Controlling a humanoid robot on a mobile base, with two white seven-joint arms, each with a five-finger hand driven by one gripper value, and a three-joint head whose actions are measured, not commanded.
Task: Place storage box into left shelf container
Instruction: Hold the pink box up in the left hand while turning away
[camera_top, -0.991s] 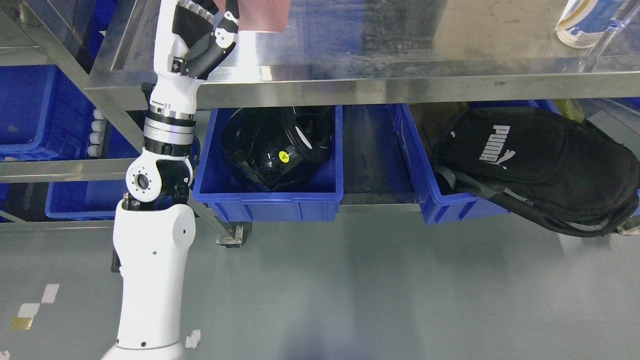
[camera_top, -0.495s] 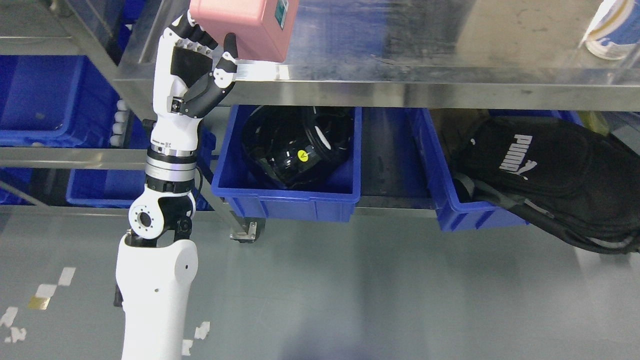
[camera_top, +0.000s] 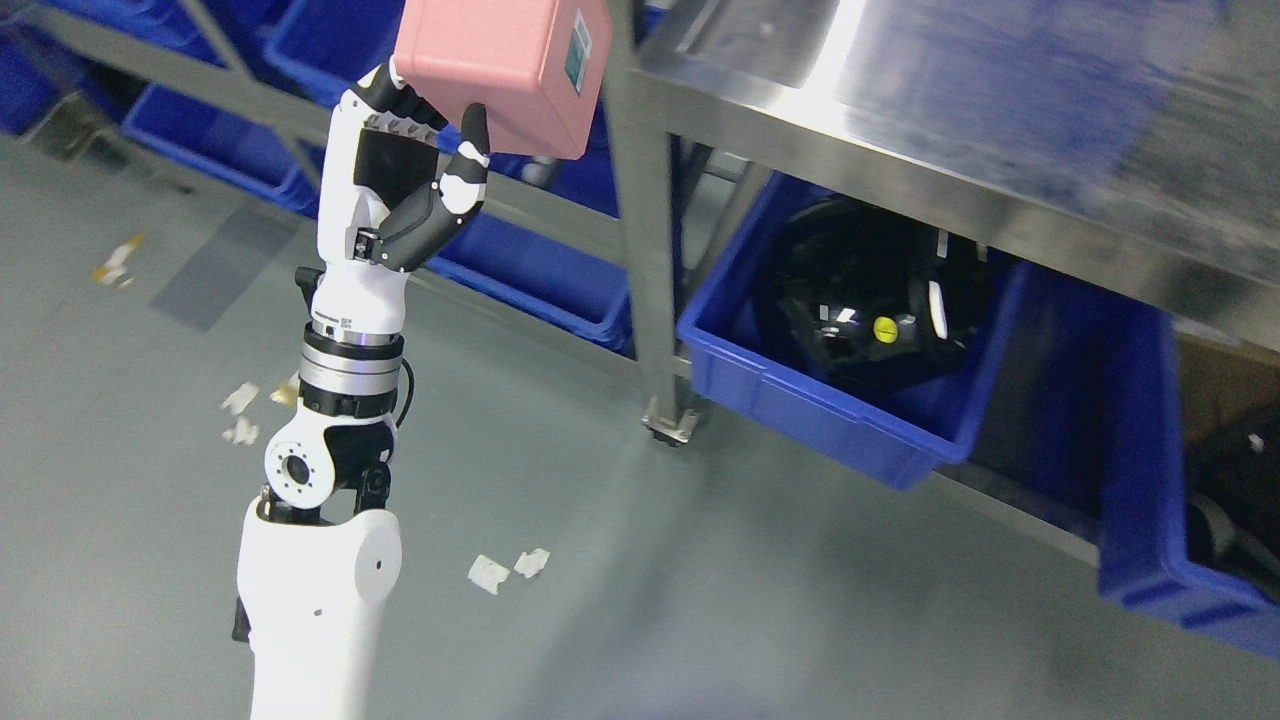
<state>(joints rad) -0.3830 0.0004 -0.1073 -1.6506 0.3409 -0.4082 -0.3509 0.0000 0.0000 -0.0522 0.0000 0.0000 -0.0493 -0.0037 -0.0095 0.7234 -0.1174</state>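
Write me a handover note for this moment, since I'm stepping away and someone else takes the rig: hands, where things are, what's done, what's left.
Left hand: raised, shut on the pink rectangular storage box, gripping it from below.
Right hand: not in view.
Pink box: held in the air left of the steel shelf's upright post, clear of the shelf surface.
Blue plastic bins sit on the low shelf further left, behind the arm; another blue bin to the right holds a black helmet.
Done: box picked up and carried.
Left: bring it over the left shelf container, lower it in, release.
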